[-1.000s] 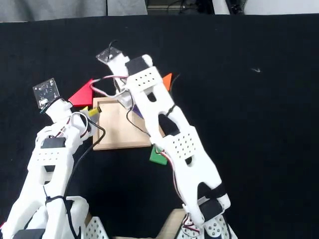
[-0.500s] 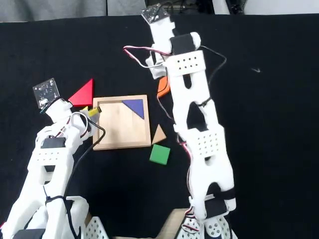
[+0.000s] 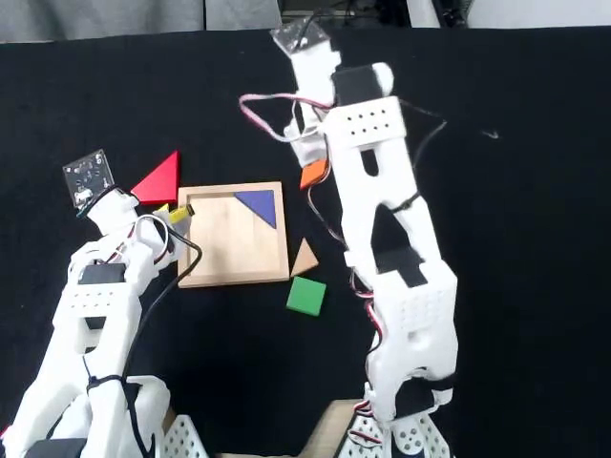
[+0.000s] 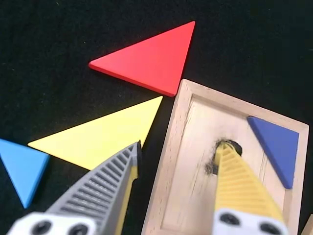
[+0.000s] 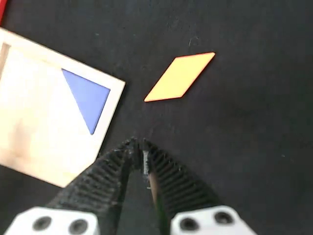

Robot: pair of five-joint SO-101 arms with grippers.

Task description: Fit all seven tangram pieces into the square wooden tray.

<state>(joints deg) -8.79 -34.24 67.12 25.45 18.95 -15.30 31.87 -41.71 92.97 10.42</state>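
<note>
The square wooden tray [image 3: 229,272] lies left of the table's middle, with a dark blue triangle [image 3: 258,205] in its far right corner. My left gripper [image 4: 178,152] stands open astride the tray's left wall [image 4: 168,147], one finger over the yellow triangle [image 4: 100,134], the other inside the tray. My right gripper [image 5: 138,147] is shut on nothing above the black table, a little short of the orange parallelogram [image 5: 180,76]. A red triangle [image 3: 159,178] lies off the tray's far left corner. A light blue triangle [image 4: 22,166] lies left of the yellow one. A tan triangle [image 3: 305,258] and green square [image 3: 305,296] sit right of the tray.
The right arm [image 3: 382,219] stretches up the table's middle, and its gripper partly hides the orange parallelogram [image 3: 313,174] from above. Black cloth covers the table, with open room on the right half.
The right arm swung away from the tray to the far side, uncovering the dark blue triangle lying in the tray, and now hangs by the orange parallelogram. The left arm has stayed still.
</note>
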